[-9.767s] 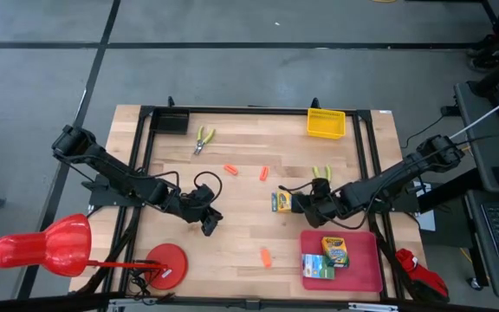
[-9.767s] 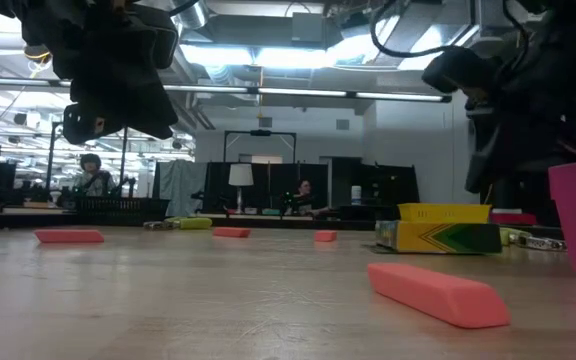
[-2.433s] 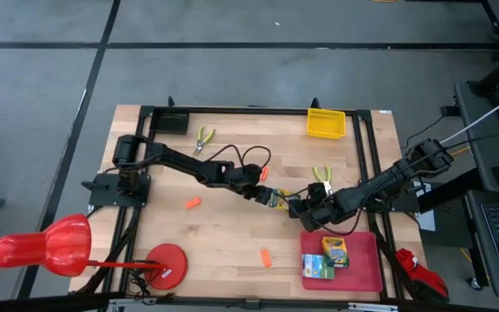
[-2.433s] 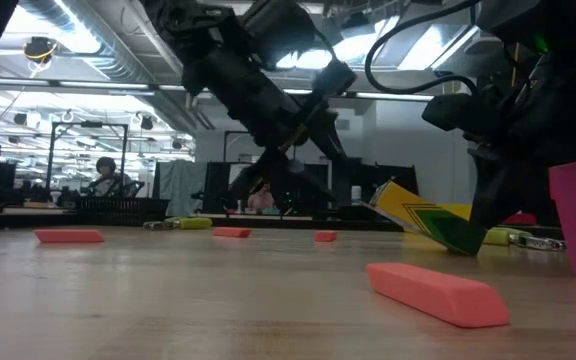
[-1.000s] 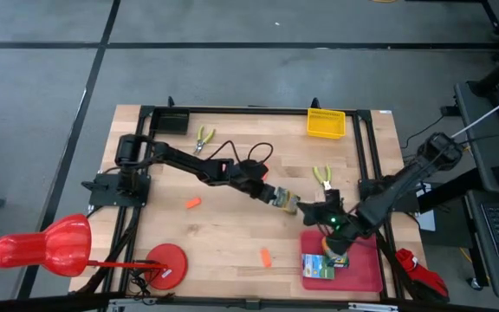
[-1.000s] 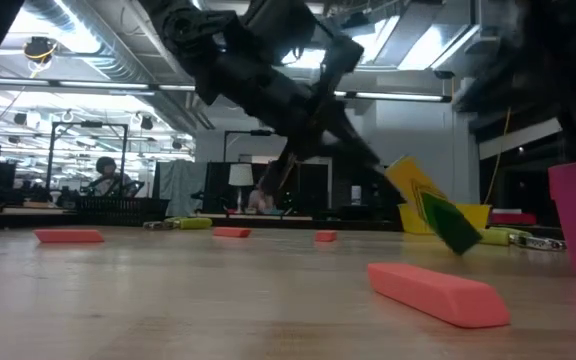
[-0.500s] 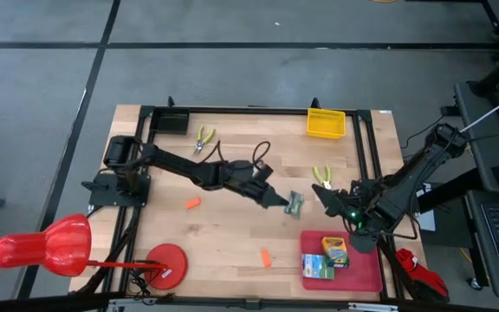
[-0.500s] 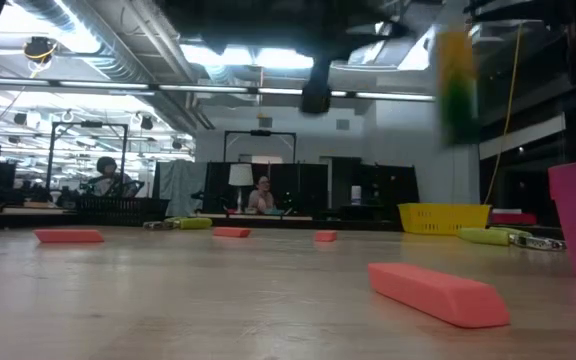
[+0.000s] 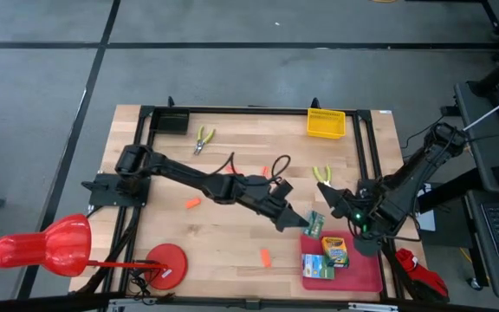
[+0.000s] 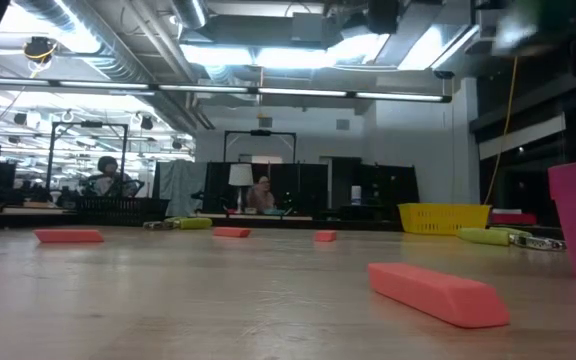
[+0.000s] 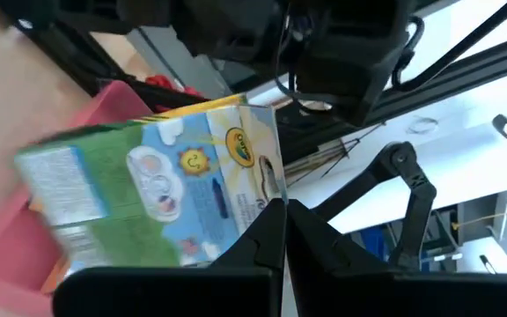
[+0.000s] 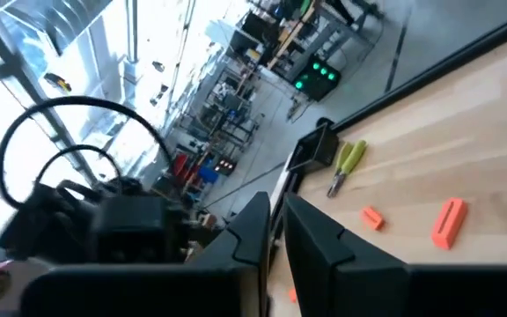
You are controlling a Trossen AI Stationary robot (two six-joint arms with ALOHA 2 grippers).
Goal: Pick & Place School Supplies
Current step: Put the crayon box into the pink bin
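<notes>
Left end effector [image 9: 304,222] reaches across the bench [image 9: 232,234] and grips a crayon box [image 9: 314,224] between its clenched fingers; we see it in the high view held at the far-left corner of the red tray [image 9: 366,273]. In the left wrist view the same box [image 11: 165,185] sits between the fingers [image 11: 267,233], its green and yellow printed face toward the camera, with the pink tray wall [image 11: 16,238] behind it.

Our right end effector [image 9: 340,206] hovers just beyond the tray's far edge, close to the left one, and its fingers [image 12: 262,220] look nearly closed with nothing between them.

Two more crayon boxes already lie in the tray: one [image 9: 334,251] toward its far side, the other [image 9: 319,269] nearer us, just beside it.

We can count four orange stubs on the bare wood: one [image 9: 192,203] in front of the left arm, one [image 9: 265,257] near the front, one [image 9: 265,172] partly behind the arm's cable, and a close one [image 10: 438,293] filling the low view, likely the front one. One yellow-handled tool [image 9: 204,137] lies at the far left; the other [image 9: 321,176] lies below the yellow mesh basket [image 9: 326,122], near the right arm.
</notes>
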